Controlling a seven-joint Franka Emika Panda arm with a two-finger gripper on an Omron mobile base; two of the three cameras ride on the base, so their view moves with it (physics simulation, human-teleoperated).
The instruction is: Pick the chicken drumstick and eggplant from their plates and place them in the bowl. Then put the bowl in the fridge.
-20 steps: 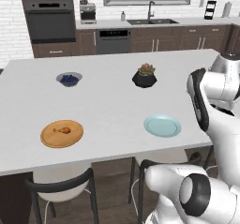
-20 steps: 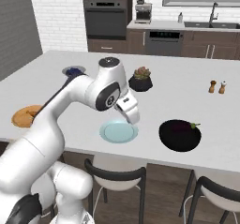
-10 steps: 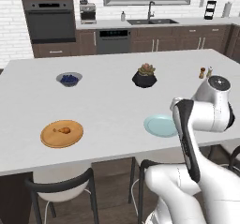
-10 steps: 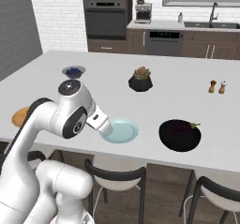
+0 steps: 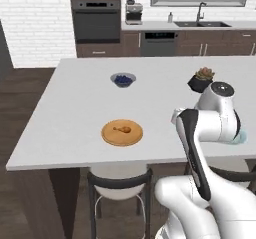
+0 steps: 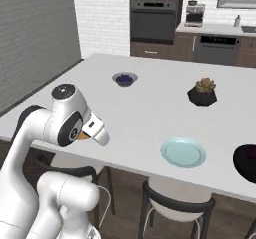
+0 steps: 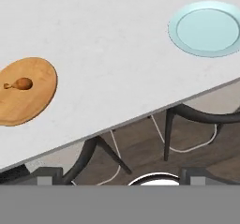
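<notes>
The chicken drumstick (image 7: 18, 84) lies on the tan wood plate (image 7: 33, 101), at the left of the hand view. In the left base view the drumstick (image 5: 121, 129) and its plate (image 5: 122, 139) sit near the table's front edge. The pale teal plate (image 6: 183, 152) is bare. At the right edge of the right base view, the black plate (image 6: 246, 163) is cut off by the frame. My gripper (image 7: 121, 175) is open and holds nothing, above the table's front edge between the two plates. The eggplant is partly in view on the black plate, and the fridge is out of view.
A small grey bowl of blueberries (image 5: 122, 79) and a black plant pot (image 5: 200, 81) stand farther back on the white table (image 5: 75, 108). Dark stools (image 5: 119, 180) are tucked under the front edge. Oven and cabinets line the back wall.
Both base views have shifted, so the base has driven left along the table. The arm has swung from over the teal plate toward the wood plate. The gripper stays open.
</notes>
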